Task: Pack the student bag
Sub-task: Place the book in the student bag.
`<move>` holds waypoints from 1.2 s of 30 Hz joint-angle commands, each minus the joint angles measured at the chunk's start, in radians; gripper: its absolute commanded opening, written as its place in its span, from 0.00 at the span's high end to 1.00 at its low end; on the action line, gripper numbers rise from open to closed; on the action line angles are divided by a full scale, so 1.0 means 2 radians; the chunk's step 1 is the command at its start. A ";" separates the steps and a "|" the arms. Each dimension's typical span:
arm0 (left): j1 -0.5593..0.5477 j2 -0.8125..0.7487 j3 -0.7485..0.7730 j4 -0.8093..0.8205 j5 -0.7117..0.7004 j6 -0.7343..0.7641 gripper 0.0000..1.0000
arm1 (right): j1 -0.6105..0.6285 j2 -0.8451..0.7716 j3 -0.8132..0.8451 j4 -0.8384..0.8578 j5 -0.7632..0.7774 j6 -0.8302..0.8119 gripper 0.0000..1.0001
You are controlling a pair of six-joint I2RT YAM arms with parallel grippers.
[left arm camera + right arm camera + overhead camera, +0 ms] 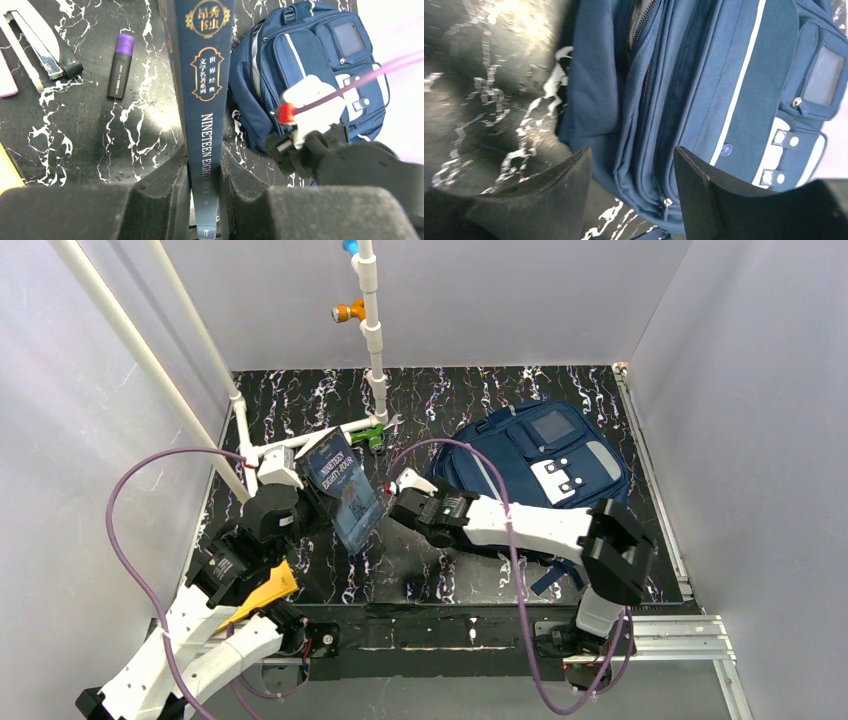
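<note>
The student bag (545, 455) lies flat at the back right of the black marbled mat, a navy backpack with its clear window pocket facing up. My left gripper (205, 200) is shut on the spine of a dark blue book (207, 75) titled Nineteen Eighty-Four and holds it raised, left of the bag (310, 65). In the top view the book (345, 490) tilts between the two arms. My right gripper (634, 165) stands open over the bag's (704, 75) near-left edge, the fabric folds and a zipper pull (667, 202) showing between its fingers, which grip nothing.
A stapler (40, 45) and a black marker with a purple cap (120, 65) lie on the mat left of the book. A white pipe frame with a green clamp (375, 437) stands at the back. Grey walls enclose the mat.
</note>
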 commanded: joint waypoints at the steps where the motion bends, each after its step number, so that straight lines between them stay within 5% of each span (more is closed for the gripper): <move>1: 0.001 -0.006 0.001 0.036 0.006 -0.010 1.00 | -0.009 0.032 0.044 -0.023 0.073 -0.018 0.37; 4: 0.001 -0.004 -0.001 0.037 0.016 -0.016 1.00 | -0.012 0.035 0.043 0.026 0.051 -0.026 0.53; 21: 0.001 -0.009 -0.025 0.044 0.041 -0.039 1.00 | -0.060 0.085 0.067 0.079 -0.012 -0.021 0.64; 30: 0.001 -0.007 -0.031 0.045 0.046 -0.042 1.00 | -0.061 0.077 0.058 0.089 -0.043 -0.010 0.61; 36: 0.001 -0.003 -0.031 0.049 0.055 -0.047 1.00 | -0.070 0.091 0.036 0.100 -0.009 -0.009 0.66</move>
